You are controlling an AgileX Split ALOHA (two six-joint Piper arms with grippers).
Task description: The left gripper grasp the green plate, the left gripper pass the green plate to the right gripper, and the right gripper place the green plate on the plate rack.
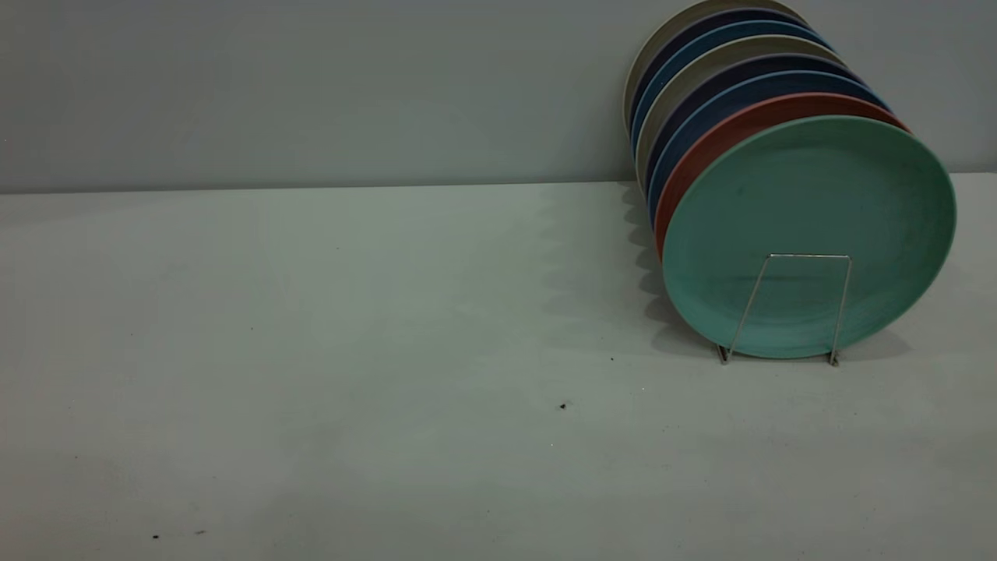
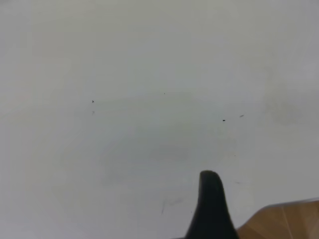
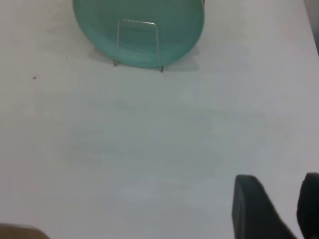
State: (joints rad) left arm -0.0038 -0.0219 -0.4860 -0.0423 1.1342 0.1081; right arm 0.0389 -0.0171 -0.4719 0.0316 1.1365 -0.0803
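Observation:
The green plate (image 1: 810,218) stands upright at the front of a row of plates, at the table's right back. It leans behind the front wire loop of the plate rack (image 1: 810,255). Neither gripper shows in the exterior view. In the right wrist view the green plate (image 3: 99,20) and the plate rack loop (image 3: 138,21) lie well ahead of my right gripper (image 3: 279,177). That gripper is open with nothing in it, high over bare table. My left gripper (image 2: 212,199) shows only as one black tip over bare table, far from the plate.
Behind the green plate stand a salmon-pink plate (image 1: 701,156), dark blue plates (image 1: 740,97) and beige ones, close to the grey wall. A wooden surface (image 2: 284,221) shows past the table's edge by the left gripper. Small dark specks (image 1: 562,406) dot the tabletop.

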